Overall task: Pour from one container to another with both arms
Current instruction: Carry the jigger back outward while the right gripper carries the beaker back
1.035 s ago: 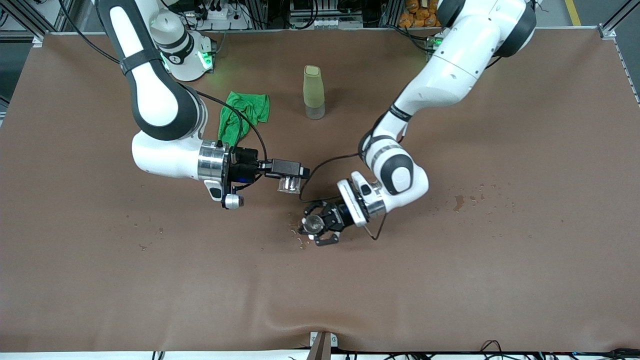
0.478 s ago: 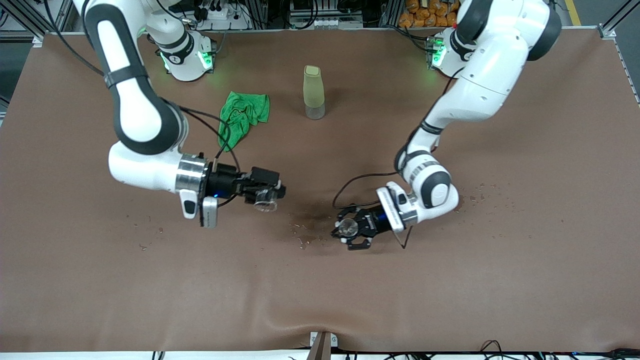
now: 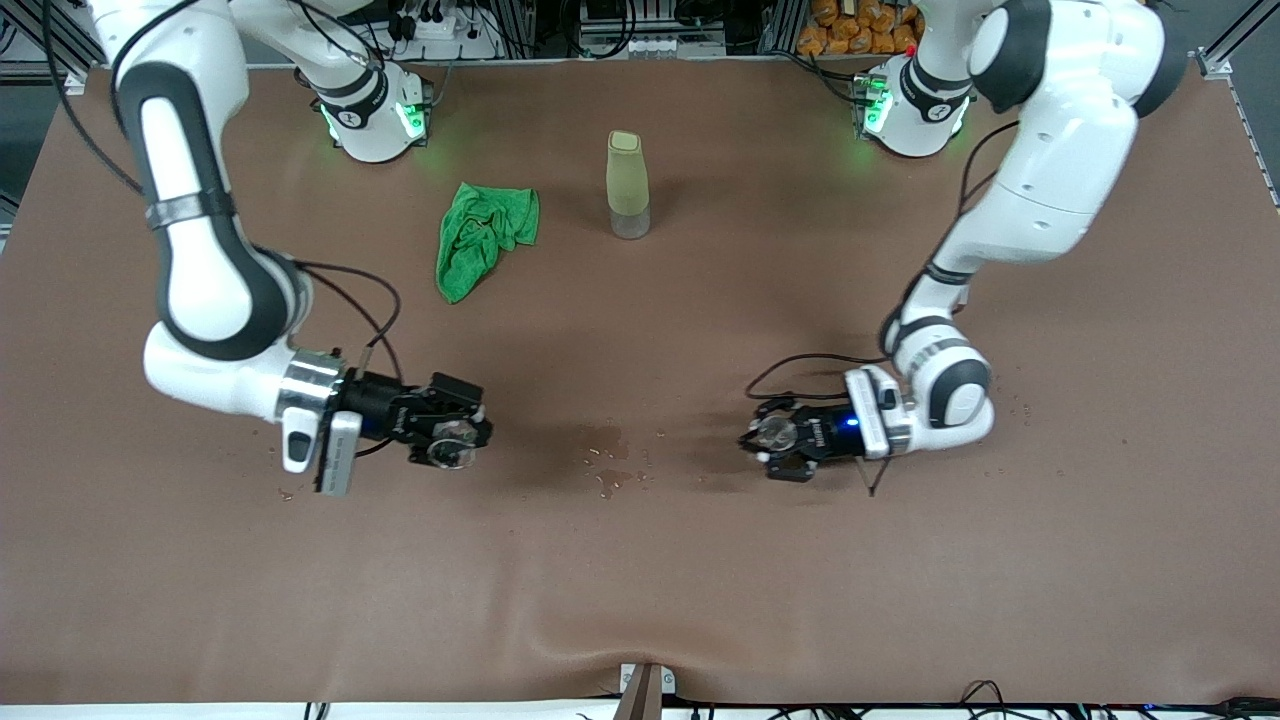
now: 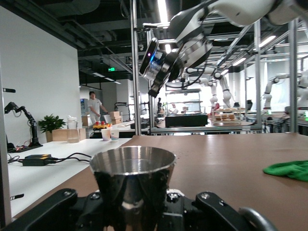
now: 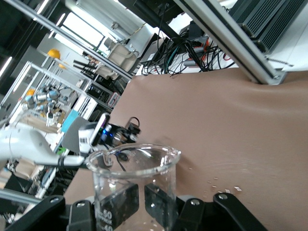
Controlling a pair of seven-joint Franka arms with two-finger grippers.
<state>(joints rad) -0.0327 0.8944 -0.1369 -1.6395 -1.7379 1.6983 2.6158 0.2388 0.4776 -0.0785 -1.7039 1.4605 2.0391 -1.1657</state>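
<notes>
Left tool (image 3: pixel 775 448) clamped around metal cup (image 3: pixel 775 432) (upright), over counter (image 3: pixel 640 560) toward left arm's end | right tool (image 3: pixel 452 440) gripping glass beaker (image 3: pixel 449 452), toward right arm's end, well apart

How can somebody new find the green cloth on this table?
Start at the right arm's base on the brown table. The green cloth lies crumpled slightly nearer the front camera, beside the tall pale bottle. Nothing else there is bright green.

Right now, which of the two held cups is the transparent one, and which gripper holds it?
The glass beaker in the right gripper is transparent, with printed markings. The cup in the left gripper is shiny, opaque metal.
</notes>
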